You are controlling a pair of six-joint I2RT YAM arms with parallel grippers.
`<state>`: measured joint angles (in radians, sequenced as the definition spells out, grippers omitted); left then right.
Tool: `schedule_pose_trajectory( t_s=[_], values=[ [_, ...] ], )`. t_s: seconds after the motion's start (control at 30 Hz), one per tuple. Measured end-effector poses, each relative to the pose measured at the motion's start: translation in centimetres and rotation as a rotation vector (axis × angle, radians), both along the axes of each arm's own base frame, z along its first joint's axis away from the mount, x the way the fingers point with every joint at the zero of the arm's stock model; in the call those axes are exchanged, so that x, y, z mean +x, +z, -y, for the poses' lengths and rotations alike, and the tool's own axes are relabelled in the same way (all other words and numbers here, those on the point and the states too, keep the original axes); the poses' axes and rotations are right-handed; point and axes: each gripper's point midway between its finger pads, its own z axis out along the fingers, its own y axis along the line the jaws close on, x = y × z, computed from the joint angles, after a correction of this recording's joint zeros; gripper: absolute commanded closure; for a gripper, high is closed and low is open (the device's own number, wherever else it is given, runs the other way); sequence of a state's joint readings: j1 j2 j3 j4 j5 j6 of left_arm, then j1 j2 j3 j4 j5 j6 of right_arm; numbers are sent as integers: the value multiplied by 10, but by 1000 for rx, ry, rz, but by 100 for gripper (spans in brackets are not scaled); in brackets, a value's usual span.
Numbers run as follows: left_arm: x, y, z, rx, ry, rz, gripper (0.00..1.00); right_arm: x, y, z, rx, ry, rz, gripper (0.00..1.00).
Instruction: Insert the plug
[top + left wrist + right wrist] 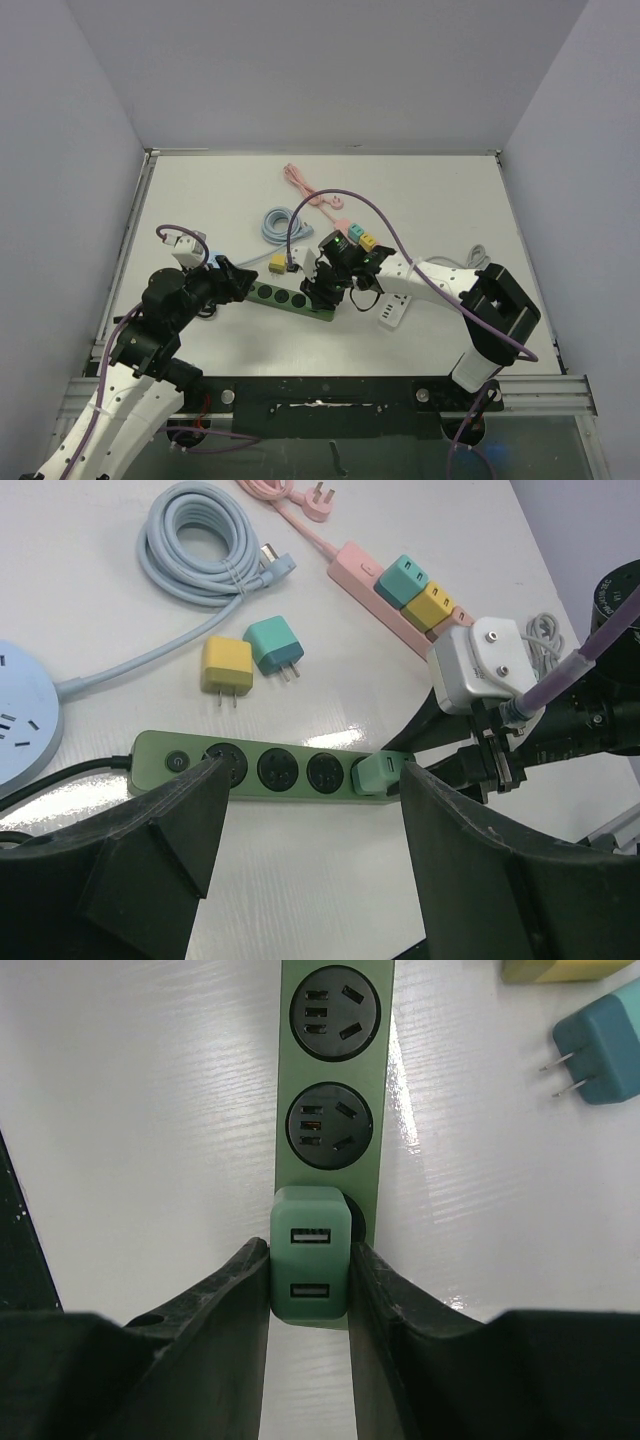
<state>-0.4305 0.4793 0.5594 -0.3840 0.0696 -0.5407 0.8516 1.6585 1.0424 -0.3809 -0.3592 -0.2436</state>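
Observation:
A green power strip lies on the white table, also in the left wrist view and the top view. A mint-green USB plug sits over the strip's end socket, its two USB ports facing up. My right gripper is shut on the plug, one finger against each side. The same plug shows at the strip's right end. My left gripper stands open high above the table by the strip's left end with nothing between its fingers. Its fingers do not touch the strip.
Loose yellow and teal adapters lie behind the strip. A coiled blue cable, a pink strip carrying teal and yellow adapters, a round white hub and a white strip lie around.

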Motion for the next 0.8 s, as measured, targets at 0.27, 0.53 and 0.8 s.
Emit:
schedule_pose_trajectory(
  t_s=[0.27,0.53,0.8],
  values=[
    [2,-1,-3,5,17,0,32,0,-3,2,-52,-19,5,99],
    [2,-2,-4,9,23,-3,32,5,5,18,-37,-28,40,92],
    [2,-5,-4,16,24,-16,32,20,6,52,-64,-85,45,59]
  ],
)
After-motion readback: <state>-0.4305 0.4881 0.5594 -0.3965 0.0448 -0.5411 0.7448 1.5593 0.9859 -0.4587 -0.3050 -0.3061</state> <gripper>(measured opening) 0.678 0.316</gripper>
